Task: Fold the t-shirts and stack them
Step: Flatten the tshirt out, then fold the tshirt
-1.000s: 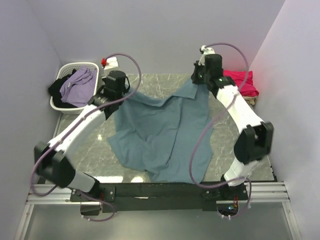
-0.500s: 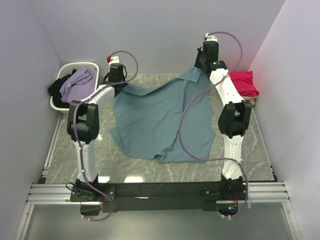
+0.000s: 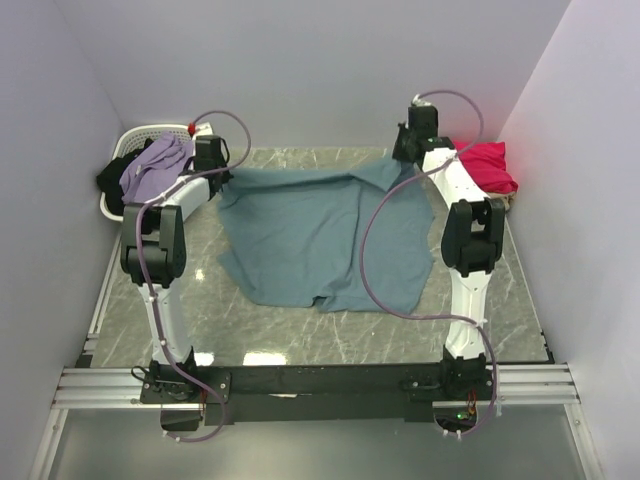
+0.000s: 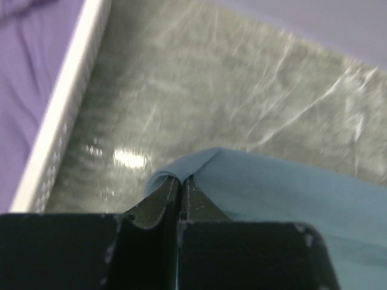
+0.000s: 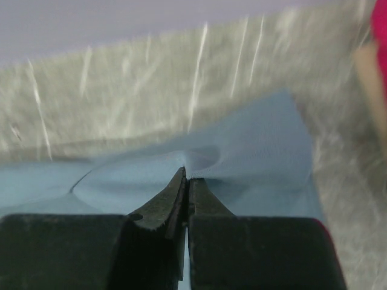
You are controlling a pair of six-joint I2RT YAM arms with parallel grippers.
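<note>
A dusty teal-blue t-shirt (image 3: pixel 315 235) is stretched across the back half of the marble table, its far edge pulled taut between both arms. My left gripper (image 3: pixel 222 178) is shut on the shirt's far left corner (image 4: pixel 181 172), close to the basket. At the far right my right gripper (image 3: pixel 404 160) is shut on a pinch of the same cloth (image 5: pixel 188 172). The shirt's near part lies rumpled on the table. A crimson-pink t-shirt (image 3: pixel 487 165) lies folded at the back right, on top of a strip of beige cloth (image 3: pixel 503 202).
A white slatted basket (image 3: pixel 134 136) at the back left holds purple (image 3: pixel 152 172) and black clothes; its rim (image 4: pixel 57 121) lies just left of my left gripper. Walls close in the back and both sides. Grey marble tabletop (image 3: pixel 300 335) shows near the arm bases.
Both arms have reached further back and apart, the left one toward the basket. The teal shirt has been pulled away from the front and spread flatter, its far edge now straight.
</note>
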